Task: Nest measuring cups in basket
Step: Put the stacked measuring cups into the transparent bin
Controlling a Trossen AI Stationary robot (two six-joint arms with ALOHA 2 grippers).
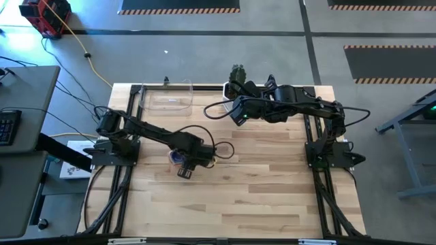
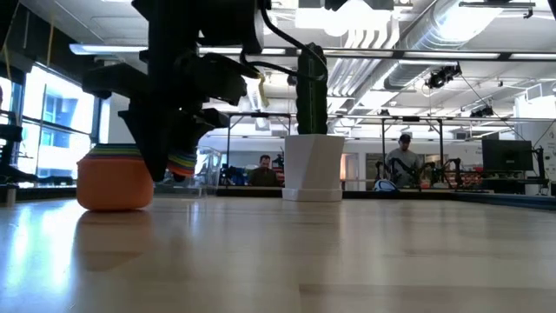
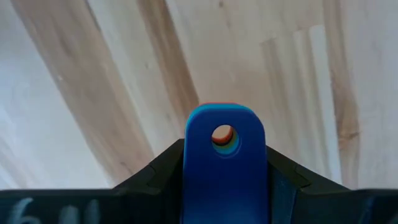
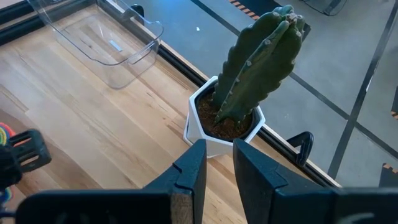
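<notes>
The measuring cups (image 1: 176, 158) sit nested in one stack: in the low view an orange bowl (image 2: 113, 184) is outermost, with coloured rims above it. My left gripper (image 1: 185, 163) is at mid-table, shut on the stack's handles. The clear basket (image 1: 167, 101) stands by the far edge, with nothing in it. My right gripper (image 4: 219, 163) hovers in front of the cactus pot (image 4: 214, 127), its fingers a narrow gap apart and touching nothing. My left gripper (image 3: 225, 155) pinches the stacked handles (image 3: 224, 180) between its two fingers, the dark blue handle facing the wrist camera. Its fingers (image 2: 169, 148) come from above, pointing down. The free end with the hole (image 3: 222, 135) sticks out past the fingertips. The orange bowl is level; I cannot tell whether it touches the table.
A white pot with a tall green cactus (image 1: 236, 73) stands at the far edge, right of the basket and just ahead of my right gripper (image 1: 235, 95). Bare wooden table (image 1: 259, 190) spreads across the near half. People sit in the room beyond (image 2: 263, 169).
</notes>
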